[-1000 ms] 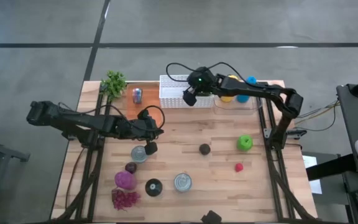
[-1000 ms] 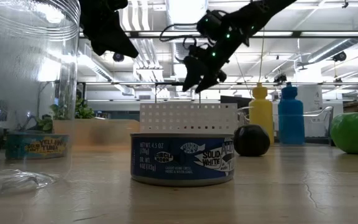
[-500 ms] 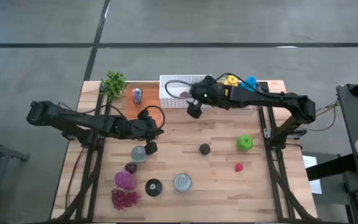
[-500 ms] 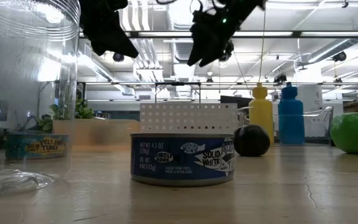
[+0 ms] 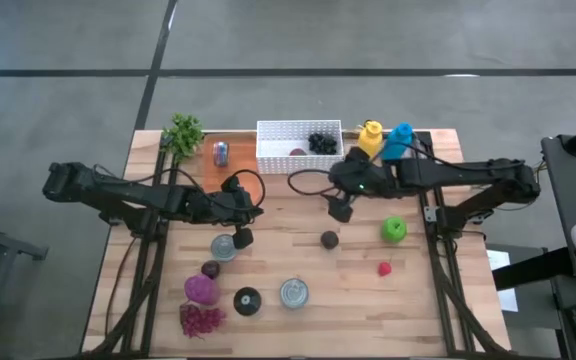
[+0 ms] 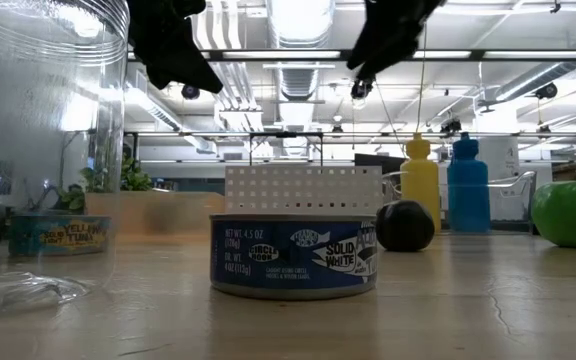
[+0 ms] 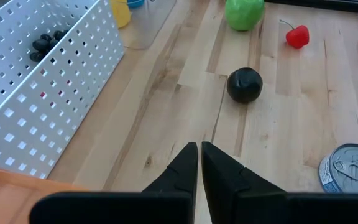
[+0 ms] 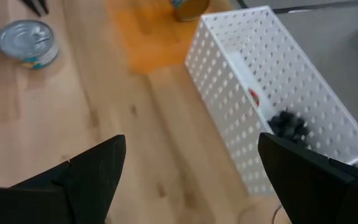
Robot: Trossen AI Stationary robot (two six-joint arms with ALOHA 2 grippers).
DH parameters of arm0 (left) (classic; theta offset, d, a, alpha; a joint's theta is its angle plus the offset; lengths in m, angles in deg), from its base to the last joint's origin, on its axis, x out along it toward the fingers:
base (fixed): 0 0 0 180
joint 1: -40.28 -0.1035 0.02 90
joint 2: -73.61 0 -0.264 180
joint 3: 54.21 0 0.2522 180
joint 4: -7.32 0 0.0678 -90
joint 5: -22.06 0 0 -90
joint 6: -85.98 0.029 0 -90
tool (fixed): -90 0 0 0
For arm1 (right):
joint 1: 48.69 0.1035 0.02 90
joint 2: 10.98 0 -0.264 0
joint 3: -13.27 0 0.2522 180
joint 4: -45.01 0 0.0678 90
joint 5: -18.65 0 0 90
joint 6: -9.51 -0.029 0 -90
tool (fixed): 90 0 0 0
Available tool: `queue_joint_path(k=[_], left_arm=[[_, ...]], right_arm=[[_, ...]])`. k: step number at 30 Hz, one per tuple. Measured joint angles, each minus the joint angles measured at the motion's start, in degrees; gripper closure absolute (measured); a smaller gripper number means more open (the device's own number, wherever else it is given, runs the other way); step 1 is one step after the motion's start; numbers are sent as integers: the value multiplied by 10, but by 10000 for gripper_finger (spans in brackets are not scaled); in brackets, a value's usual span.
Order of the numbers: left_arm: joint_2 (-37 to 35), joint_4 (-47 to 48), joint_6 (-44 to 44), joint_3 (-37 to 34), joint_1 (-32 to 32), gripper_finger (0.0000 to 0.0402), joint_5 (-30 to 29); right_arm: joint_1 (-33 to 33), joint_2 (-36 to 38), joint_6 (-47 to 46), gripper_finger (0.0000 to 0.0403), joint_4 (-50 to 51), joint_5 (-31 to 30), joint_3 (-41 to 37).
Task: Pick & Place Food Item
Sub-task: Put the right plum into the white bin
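A white perforated basket (image 5: pixel 298 146) at the table's far edge holds dark grapes (image 5: pixel 320 142) and a small red piece (image 8: pixel 253 96). My right gripper (image 5: pixel 341 211) hangs open and empty above the table, just near of the basket's right end; its fingers (image 8: pixel 92 168) stand wide apart. A black ball (image 5: pixel 329 239), a green apple (image 5: pixel 394 230) and a small red fruit (image 5: pixel 384 268) rest on the wood to the right. My left gripper (image 7: pixel 199 152) is shut and empty, hovering left of centre (image 5: pixel 242 237).
Tuna cans (image 5: pixel 224 247) (image 5: pixel 294 293), purple food pieces (image 5: pixel 201 290) (image 5: pixel 201 320), a dark plum (image 5: pixel 210 269) and a black lid (image 5: pixel 247 300) lie near left. Far edge: plant (image 5: pixel 183 132), soda can (image 5: pixel 221 152), yellow (image 5: pixel 370 138) and blue (image 5: pixel 402 140) bottles. An orange mat (image 5: pixel 230 180) lies left of the basket.
My right gripper has swung from over the white basket toward the table's near and right side, rising as it went, and now hangs clear of the basket. The dark grapes show in the basket where the gripper stood.
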Motion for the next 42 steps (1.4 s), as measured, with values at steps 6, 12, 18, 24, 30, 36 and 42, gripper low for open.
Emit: queue_joint_path(k=[6,12,18,24,30,36,42], left_arm=[[0,0,0,0,0,375,0],[0,0,0,0,0,375,0],[0,0,0,0,0,375,0],[0,0,0,0,0,375,0],[0,0,0,0,0,375,0],[0,0,0,0,0,375,0],[0,0,0,0,0,375,0]], right_arm=[[26,49,-55,39,-6,0,-70],[45,73,-80,39,-53,2,-142],[51,68,-81,39,-125,53,-197],[51,59,-55,39,-187,112,-242],[50,59,-4,39,-207,128,-286],[51,59,34,39,-270,196,-334],[50,58,37,39,-370,197,-389]])
